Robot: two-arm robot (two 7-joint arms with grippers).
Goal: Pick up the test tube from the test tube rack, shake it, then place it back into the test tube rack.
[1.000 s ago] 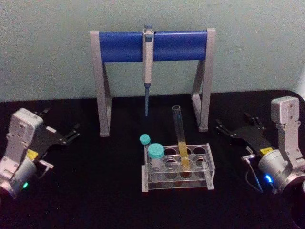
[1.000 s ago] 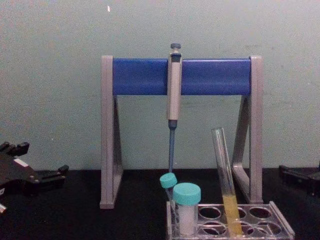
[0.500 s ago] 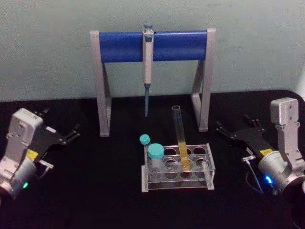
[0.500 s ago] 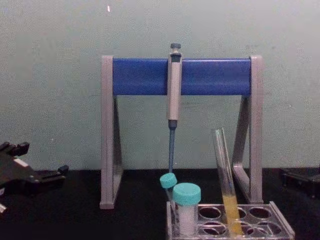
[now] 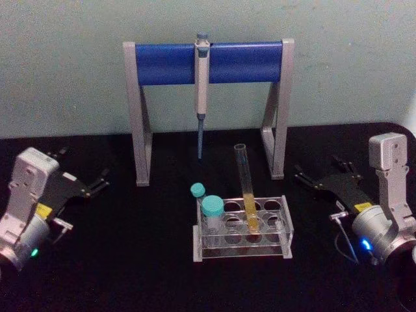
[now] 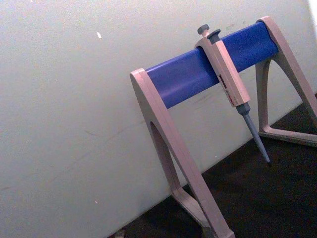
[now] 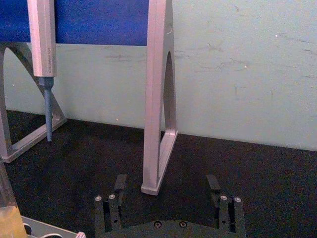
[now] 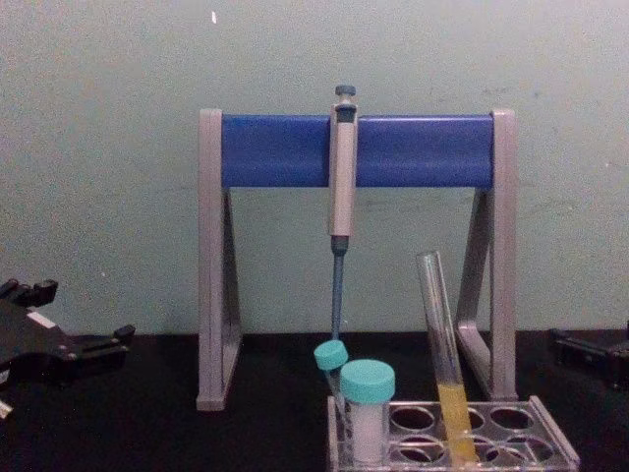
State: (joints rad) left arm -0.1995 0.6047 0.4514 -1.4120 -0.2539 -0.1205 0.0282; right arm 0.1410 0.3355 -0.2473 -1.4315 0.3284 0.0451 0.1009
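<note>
The test tube (image 5: 246,188), long clear glass with yellow liquid in its lower part, stands leaning slightly in the clear test tube rack (image 5: 286,229) at the table's middle front. The chest view shows the test tube (image 8: 443,344) rising well above the test tube rack (image 8: 555,444). My left gripper (image 5: 83,165) rests open at the far left, well away from the rack, and appears at the chest view's edge as the left gripper (image 8: 77,313). On the right, my right gripper (image 5: 318,167) is open and empty, a short way from the rack. In the right wrist view the right gripper (image 7: 166,184) has its fingers wide apart.
Two teal-capped vials (image 5: 212,208) stand in the rack's left end. Behind the rack is a tall grey-and-blue pipette stand (image 5: 208,63) with a pipette (image 5: 201,91) hanging from it. The stand's right leg (image 7: 157,124) stands just ahead of the right gripper. The table is black.
</note>
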